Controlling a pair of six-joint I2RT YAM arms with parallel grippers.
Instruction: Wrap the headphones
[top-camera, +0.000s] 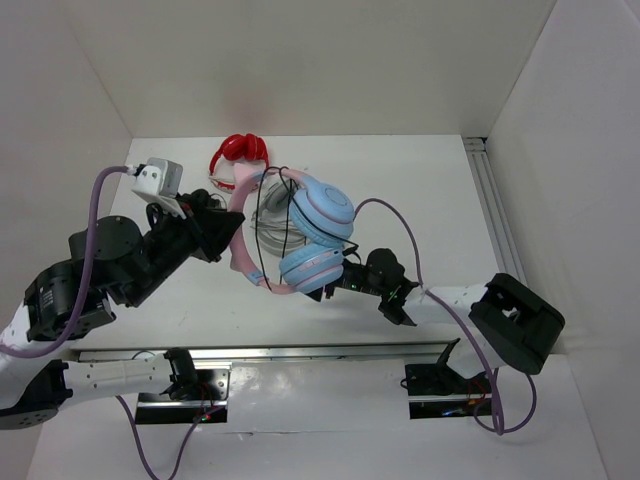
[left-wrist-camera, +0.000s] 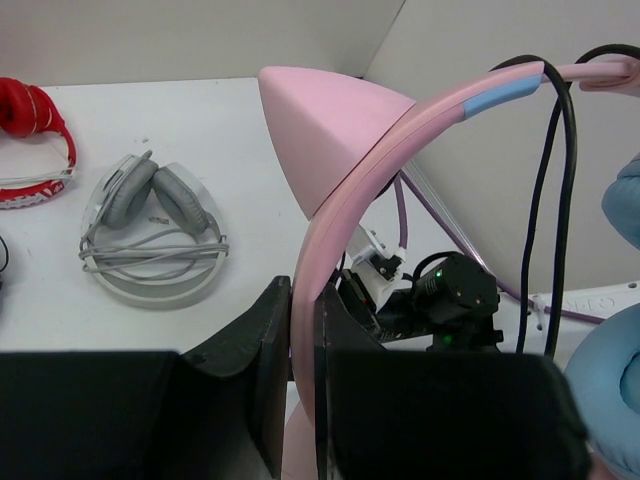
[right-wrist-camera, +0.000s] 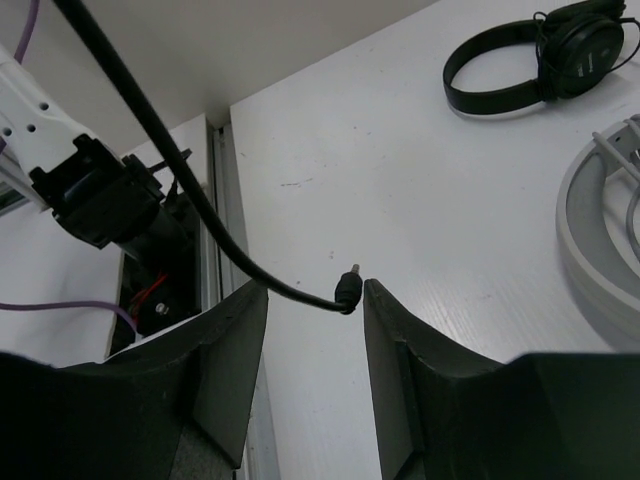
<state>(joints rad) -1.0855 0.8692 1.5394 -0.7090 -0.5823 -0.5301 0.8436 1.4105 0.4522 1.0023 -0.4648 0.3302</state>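
At mid-counter (top-camera: 420, 190), lifted off the surface, the headphones (top-camera: 318, 212) hang from the left tool (left-wrist-camera: 303, 375); its jaws are clamped tight on the pink headband (left-wrist-camera: 340, 190) just below a cat ear, probably to steady the frame and keep the ear cups (top-camera: 312, 268) clear for winding; the black cable (left-wrist-camera: 545, 200) drapes over the band and trails down to the right tool (right-wrist-camera: 315, 300); that tool's jaws stand apart with the plug (right-wrist-camera: 347, 290) hanging between them, touching neither as far as the wrist view shows, so nothing is gripped there; it looks lined up to take the free end. Room: open counter to the right up to the rail (top-camera: 495, 215); tighter behind and left, with the red pair (top-camera: 238, 150) near the back wall and the grey pair (left-wrist-camera: 150, 235) lying below the raised set; a black pair (right-wrist-camera: 540, 55) also lies on the counter; loose cable could snag any of them.
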